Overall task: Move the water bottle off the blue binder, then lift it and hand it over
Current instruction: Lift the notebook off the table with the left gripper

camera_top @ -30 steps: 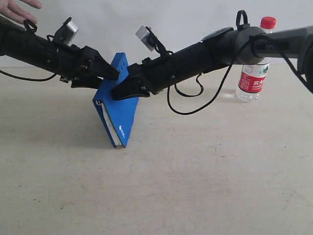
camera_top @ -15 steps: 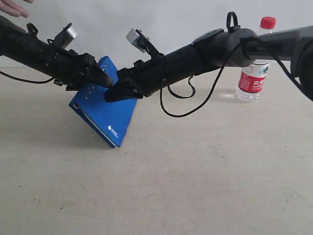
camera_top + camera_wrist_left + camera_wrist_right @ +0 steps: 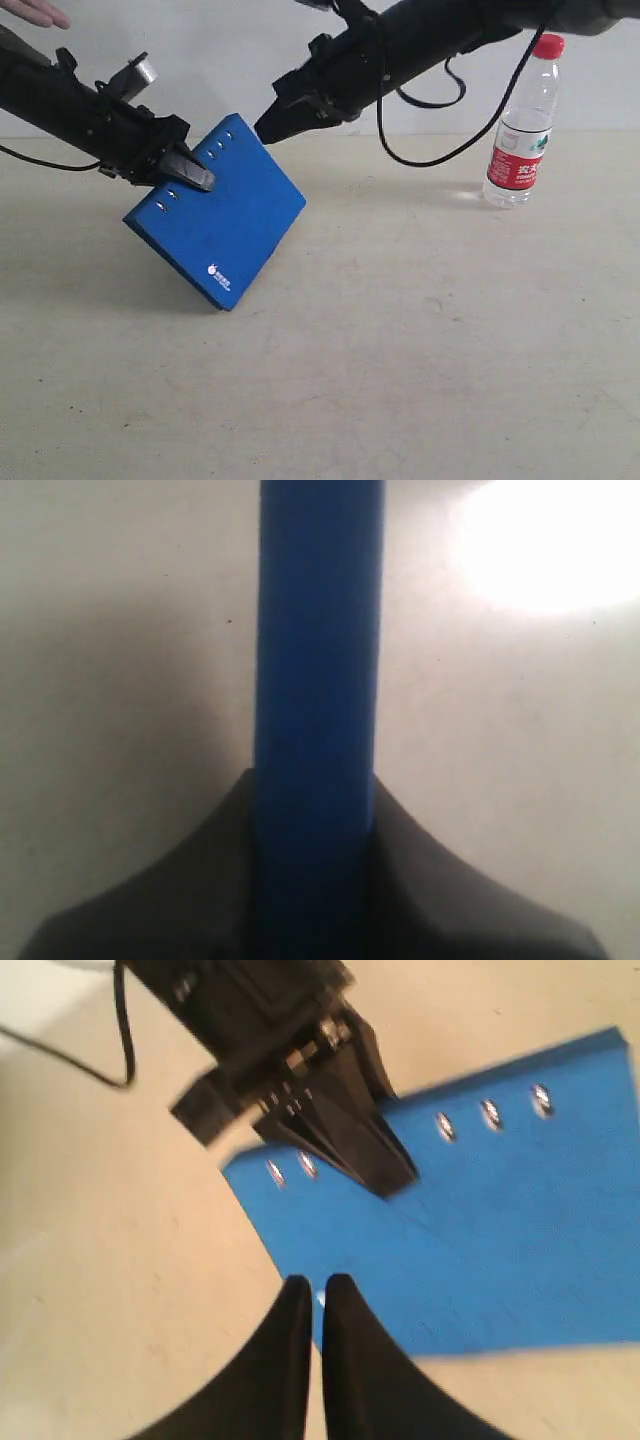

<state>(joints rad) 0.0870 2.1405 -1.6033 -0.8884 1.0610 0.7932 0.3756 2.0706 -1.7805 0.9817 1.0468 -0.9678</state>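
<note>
Left gripper (image 3: 198, 180) is clamped on the blue binder (image 3: 228, 228), tipped up on a corner. Right gripper (image 3: 264, 127), fingers together, hovers above. The water bottle (image 3: 522, 125) stands toward the bench's far right corner.

The blue binder (image 3: 230, 222) looks matt, its rivets (image 3: 209, 155) shiny metal, the water bottle (image 3: 520, 140) clear glossy plastic.

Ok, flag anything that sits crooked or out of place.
The blue binder is askew, tilted corner-down rather than flat, clamped at its riveted edge by the left jaws. The right jaws are shut, clear of it. The water bottle stands upright, apart.
</note>
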